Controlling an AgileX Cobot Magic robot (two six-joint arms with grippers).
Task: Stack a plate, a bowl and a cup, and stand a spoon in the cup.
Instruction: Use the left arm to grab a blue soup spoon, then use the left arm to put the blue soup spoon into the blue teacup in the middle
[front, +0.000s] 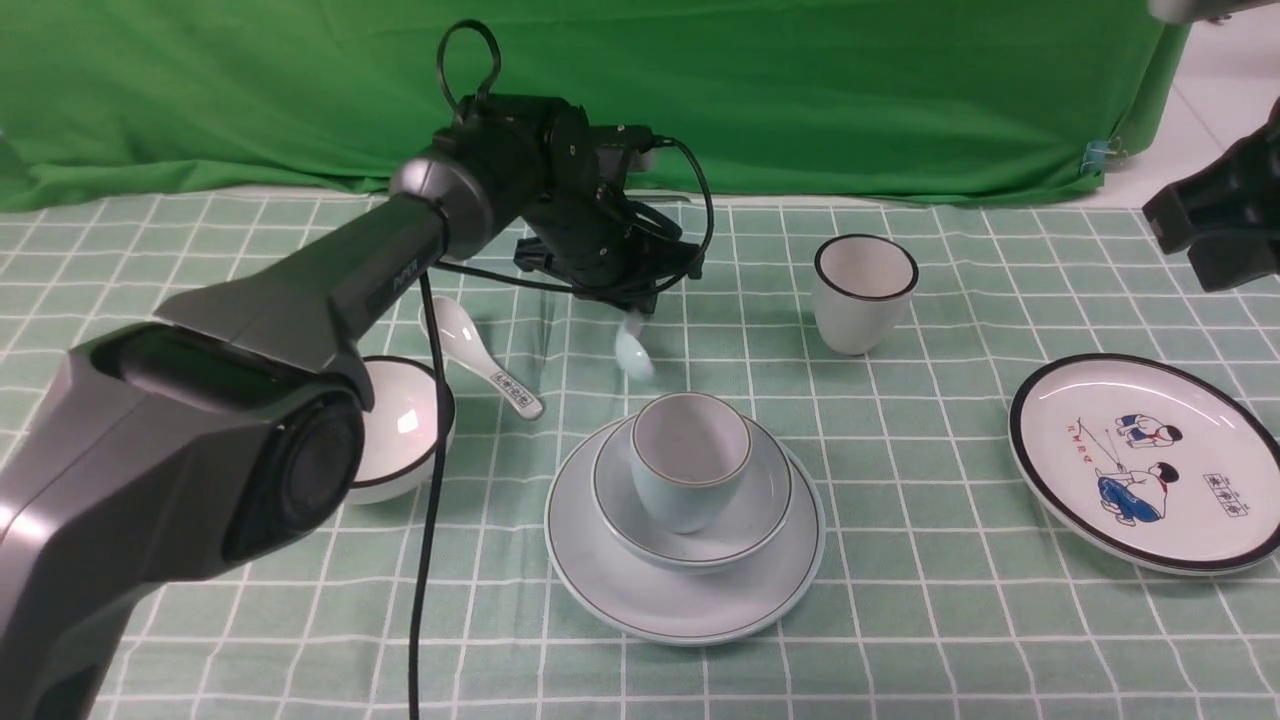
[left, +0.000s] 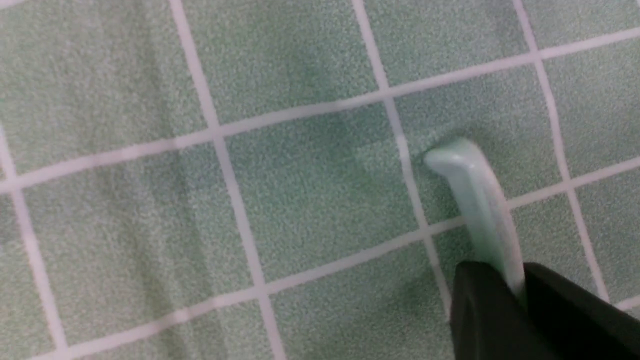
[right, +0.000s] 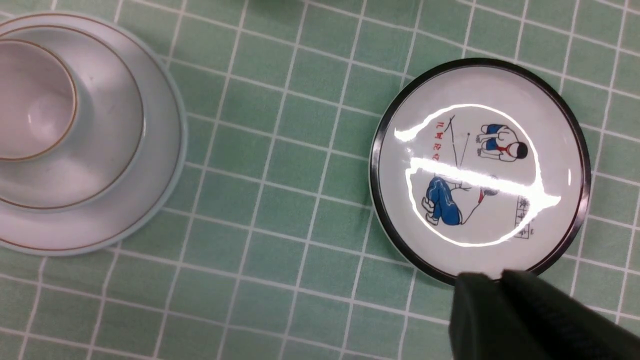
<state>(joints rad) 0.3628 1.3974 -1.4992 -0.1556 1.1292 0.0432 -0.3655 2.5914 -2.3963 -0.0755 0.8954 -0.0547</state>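
Observation:
The pale blue-green plate (front: 690, 600) lies at the front middle of the checked cloth, with the shallow bowl (front: 765, 500) on it and the small cup (front: 685, 470) standing in the bowl. Just behind this stack my left gripper (front: 638, 308) hangs above the cloth, shut on the handle of the pale spoon (front: 634, 352), whose scoop points down. The left wrist view shows the spoon (left: 475, 195) pinched between the dark fingers of the left gripper (left: 515, 280). My right gripper (right: 495, 277) is raised at the far right, shut and empty. Its view takes in the plate (right: 150, 200), bowl (right: 115, 150) and cup (right: 35, 100).
A white cup with a black rim (front: 864, 290) stands behind and right of the stack. A cartoon plate (front: 1145, 460) lies at the right, below the right gripper. A black-rimmed white bowl (front: 405, 430) and a patterned spoon (front: 480, 350) sit at the left, partly behind my left arm.

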